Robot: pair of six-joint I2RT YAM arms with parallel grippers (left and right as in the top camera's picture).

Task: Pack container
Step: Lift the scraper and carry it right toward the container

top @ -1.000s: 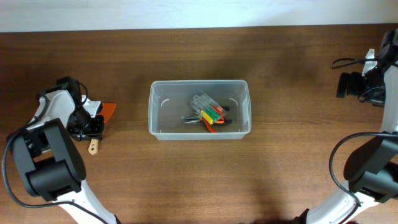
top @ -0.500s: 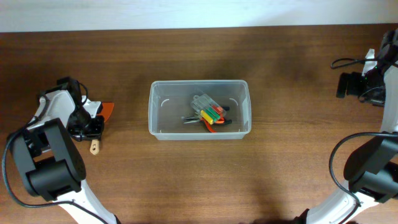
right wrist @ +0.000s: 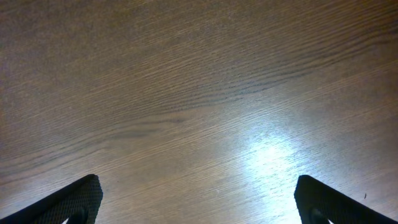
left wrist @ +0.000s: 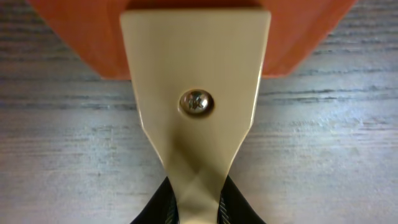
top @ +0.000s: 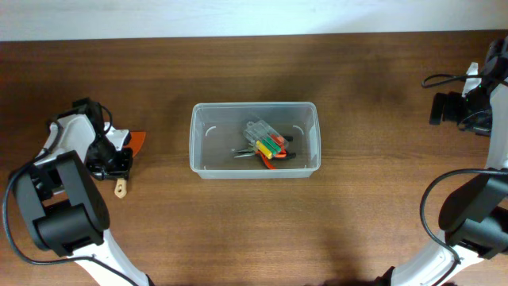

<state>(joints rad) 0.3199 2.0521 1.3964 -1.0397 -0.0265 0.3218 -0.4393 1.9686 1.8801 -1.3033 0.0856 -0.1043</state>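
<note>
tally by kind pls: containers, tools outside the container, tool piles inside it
Container: 1
Scraper, outside it: 1
Tool cluster, inside it: 1 (pieces too tangled to count)
Total: 3

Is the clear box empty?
No, the container holds a small pile of items with green, red and orange handles.

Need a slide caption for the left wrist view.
Left jaws shut on a beige-handled, orange-bladed scraper on the wood table.
</note>
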